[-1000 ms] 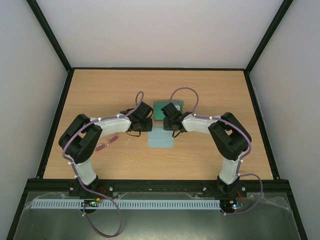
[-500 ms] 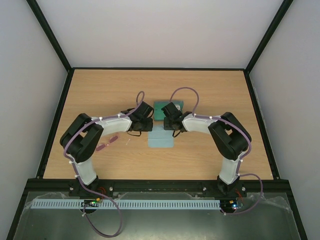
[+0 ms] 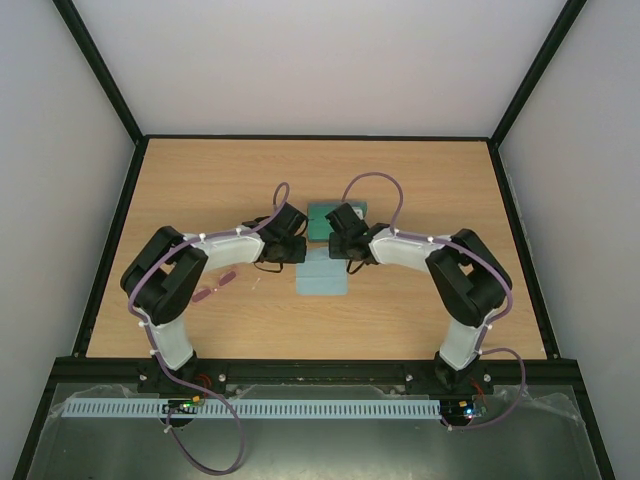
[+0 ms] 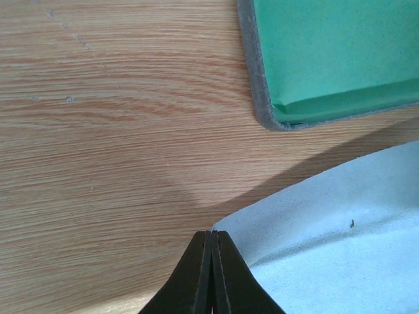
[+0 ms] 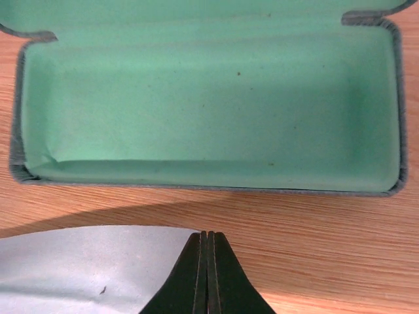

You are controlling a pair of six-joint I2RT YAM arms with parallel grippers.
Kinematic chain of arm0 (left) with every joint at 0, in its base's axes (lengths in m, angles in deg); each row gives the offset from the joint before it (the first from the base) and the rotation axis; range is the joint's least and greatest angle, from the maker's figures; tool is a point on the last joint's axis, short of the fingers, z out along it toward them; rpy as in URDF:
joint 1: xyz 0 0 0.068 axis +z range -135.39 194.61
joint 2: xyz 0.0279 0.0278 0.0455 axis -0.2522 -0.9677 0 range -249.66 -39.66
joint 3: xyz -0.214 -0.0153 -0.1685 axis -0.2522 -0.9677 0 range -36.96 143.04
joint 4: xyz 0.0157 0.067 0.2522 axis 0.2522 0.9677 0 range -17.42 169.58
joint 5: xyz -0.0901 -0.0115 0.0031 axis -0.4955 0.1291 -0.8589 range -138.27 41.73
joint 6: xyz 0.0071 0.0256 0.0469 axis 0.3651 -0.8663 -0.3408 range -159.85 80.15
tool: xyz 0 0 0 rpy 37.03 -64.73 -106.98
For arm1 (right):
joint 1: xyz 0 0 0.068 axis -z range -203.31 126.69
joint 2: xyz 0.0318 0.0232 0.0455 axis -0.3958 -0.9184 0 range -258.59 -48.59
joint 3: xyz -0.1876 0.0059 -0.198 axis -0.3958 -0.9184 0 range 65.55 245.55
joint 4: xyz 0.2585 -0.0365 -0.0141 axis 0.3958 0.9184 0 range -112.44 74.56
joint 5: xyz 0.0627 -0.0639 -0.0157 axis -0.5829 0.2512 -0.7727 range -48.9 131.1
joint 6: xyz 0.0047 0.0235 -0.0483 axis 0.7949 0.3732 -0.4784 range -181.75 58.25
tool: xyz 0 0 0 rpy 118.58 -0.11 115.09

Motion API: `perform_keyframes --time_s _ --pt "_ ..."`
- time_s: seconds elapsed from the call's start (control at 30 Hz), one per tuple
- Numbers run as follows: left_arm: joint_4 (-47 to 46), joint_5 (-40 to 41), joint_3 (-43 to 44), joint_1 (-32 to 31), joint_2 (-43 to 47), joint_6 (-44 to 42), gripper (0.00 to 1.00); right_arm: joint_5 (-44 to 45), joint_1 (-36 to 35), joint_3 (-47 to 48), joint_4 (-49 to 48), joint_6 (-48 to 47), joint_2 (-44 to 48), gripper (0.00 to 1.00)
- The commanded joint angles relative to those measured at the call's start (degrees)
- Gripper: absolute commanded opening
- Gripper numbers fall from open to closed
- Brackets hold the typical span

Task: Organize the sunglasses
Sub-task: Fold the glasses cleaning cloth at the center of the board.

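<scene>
Far to the left, on the bare table [image 4: 118,131] just beside the left arm's forearm, lie the sunglasses [image 3: 214,287], both pinkish lenses facing up and nothing touching them. They look light, thin-framed and easily bent. The lenses would likely be slick and would mark under hard pads, so the safest hold is probably across the bridge or the top of the frame, with a gentle squeeze. Pulling on one slim arm would probably twist the hinge. Nearer the middle, the left gripper [image 4: 211,237] has its jaws pressed together, apparently on the far-left corner of the light blue cloth [image 4: 327,242]. The cloth is soft and limp, and a shadow beneath that corner suggests it is raised a little off the wood. Just beyond the cloth sits the open case [image 5: 209,104], its green lining showing and nothing inside it. It is stiff-walled and wider than the glasses, so it should take them folded. On the right, the right gripper [image 5: 207,237] is likewise closed, apparently pinching the cloth's far-right corner just short of the case's near wall. Neither gripper is free for the glasses until the cloth is dealt with.
</scene>
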Motion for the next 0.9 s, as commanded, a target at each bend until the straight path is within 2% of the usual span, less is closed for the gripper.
perform_keyframes --time_s 0.0,0.87 --pt "0.3 -0.4 1.2 0.0 1.4 -0.1 0.02 0.8 0.2 -0.9 1.9 -0.2 3.4 0.01" --pt "0.8 0.4 -1.4 -1.7 6.9 1.4 0.02 -0.6 -0.1 -5.6 1.3 0.6 9.7 0.01"
